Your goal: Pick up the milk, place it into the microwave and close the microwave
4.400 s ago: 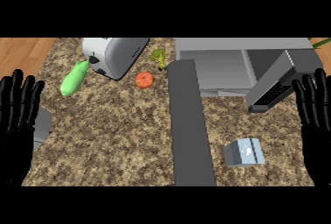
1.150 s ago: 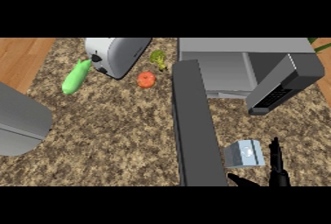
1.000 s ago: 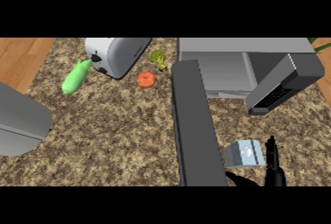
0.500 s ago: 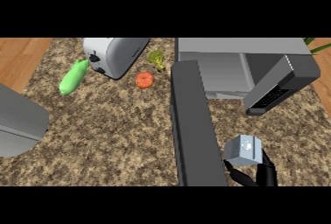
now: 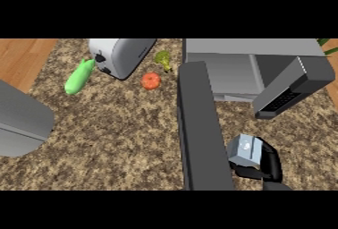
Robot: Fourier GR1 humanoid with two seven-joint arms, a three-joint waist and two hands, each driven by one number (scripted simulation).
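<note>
Where fingers stood straight before, right hand (image 5: 263,164) now around milk (image 5: 244,150) (tilted).

I am standing in a kitchen. Below me runs a speckled stone counter (image 5: 125,134) with a silver toaster (image 5: 119,54), an open microwave (image 5: 247,67), a green cucumber (image 5: 78,77), a red tomato (image 5: 151,80) and a piece of broccoli (image 5: 163,58) on it. Wooden floor (image 5: 23,58) shows beyond the counter's edge.
</note>
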